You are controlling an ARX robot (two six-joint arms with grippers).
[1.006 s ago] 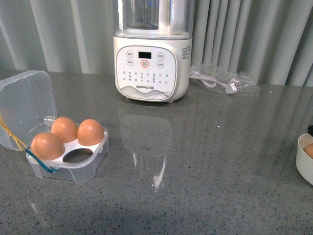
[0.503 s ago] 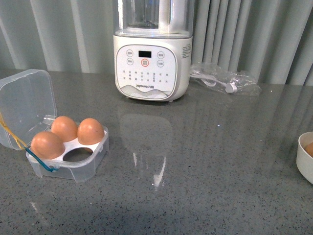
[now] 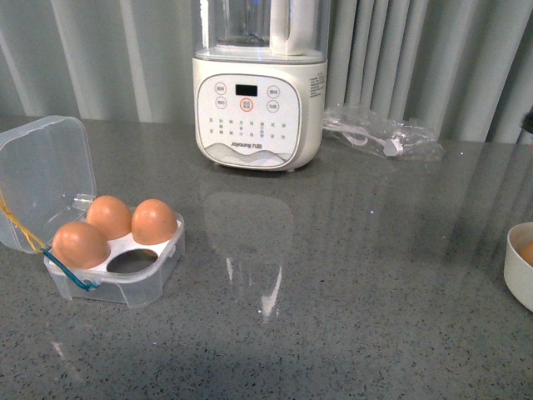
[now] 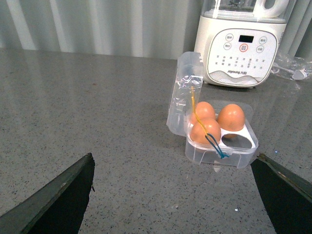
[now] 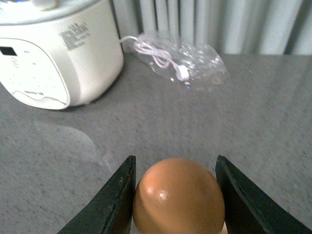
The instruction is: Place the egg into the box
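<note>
We're finding box [image 3: 133, 287] sitting front-left of blender [image 3: 260, 108], three eggs [image 3: 154, 223] resting in it; bagged cable [image 3: 383, 137] lying right of blender; bowl [image 3: 518, 271] sitting far front-right of it.

The left gripper [image 4: 173, 158] has two black wedge-shaped fingers [image 4: 68, 195] with pale, perhaps scuffed, edges. The right gripper [image 5: 175, 161] has like fingers [image 5: 117, 195]: dark, flat, tapering, with lighter rims.
</note>
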